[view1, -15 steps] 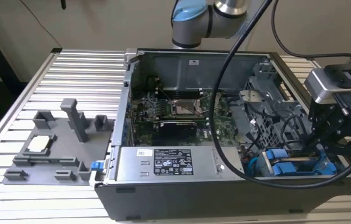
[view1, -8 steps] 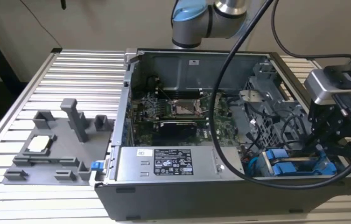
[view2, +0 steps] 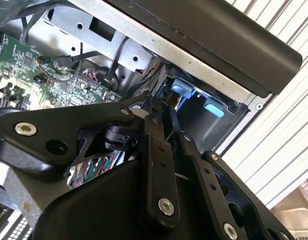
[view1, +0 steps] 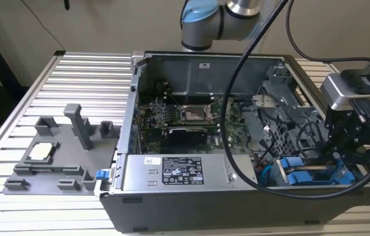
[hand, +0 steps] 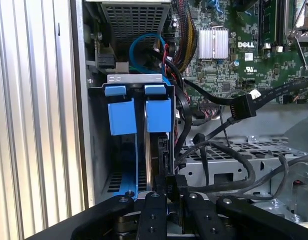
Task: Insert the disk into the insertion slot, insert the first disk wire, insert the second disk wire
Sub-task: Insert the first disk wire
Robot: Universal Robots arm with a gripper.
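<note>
Tightly boxed — pincer (hand: 172, 194) grips plug (hand: 174, 181) at disk (hand: 157, 152) edge.

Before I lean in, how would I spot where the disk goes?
Find the open computer case on the slatted table. At its near corner on the exterior view's right, beside the stickered grey box, stands a grey cage. Two bright blue carriers side by side mark it out.

I note even, soft light over the computer case (view1: 237, 211); its interior sits in shade, with mild glare on the ribbed table (view1: 73, 73) beside it.
</note>
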